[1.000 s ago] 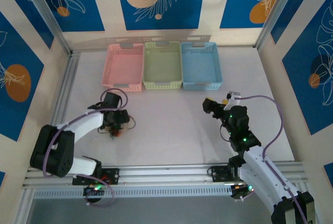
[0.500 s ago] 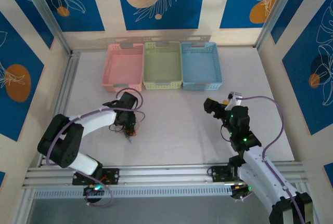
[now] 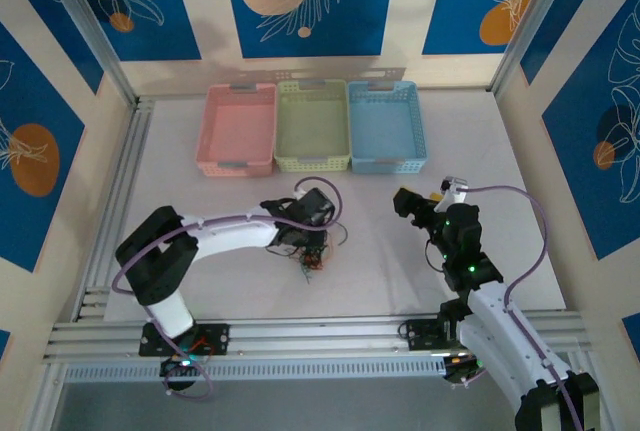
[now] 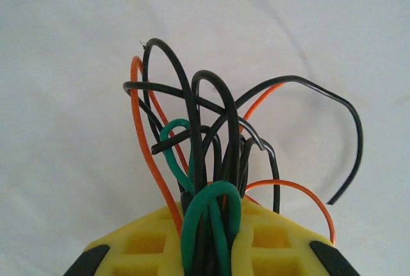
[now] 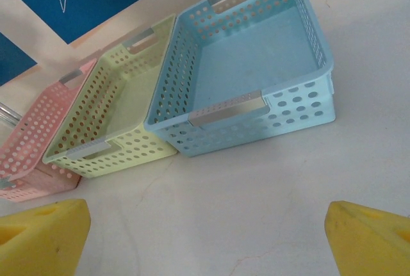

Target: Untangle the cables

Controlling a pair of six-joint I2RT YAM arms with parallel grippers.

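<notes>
White table (image 3: pixel 380 281) with an aluminium rail (image 3: pixel 320 331) along the near edge, both arm bases on it; left arm stretched rightward toward the table middle, left gripper (image 3: pixel 312 248) pointing down over the cables (image 3: pixel 312 267), a small dark tangle with orange bits just below it, roughly centre of the table, well apart from the baskets; left wrist view: left gripper (image 4: pixel 208 253) clenched on the cables (image 4: pixel 205 154), yellow pads (image 4: pixel 141 244) pressed either side of the bundle; black, orange and green wires fan out from the pinch in loops, one green loop right at the pads, one long black wire arcing off to the right, all crossing each other, tangled; cannot tell if the loose ends touch the table; right gripper (image 3: pixel 403 199) to the right of the tangle, apart from it, aimed toward the baskets; right wrist view: right gripper (image 5: pixel 205 244) released, yellow fingertips (image 5: pixel 38 234) spread wide at the frame corners, nothing between them; further back, three baskets side by side touching in a row at the far edge: pink basket (image 3: pixel 238 166) left, green basket (image 3: pixel 311 162) middle, blue basket (image 3: pixel 386 164) right; right wrist view has blue basket (image 5: pixel 288 113) nearest, then green basket (image 5: pixel 122 154), then pink basket (image 5: pixel 32 129); blue patterned wall panels (image 3: pixel 300 1) behind.
</notes>
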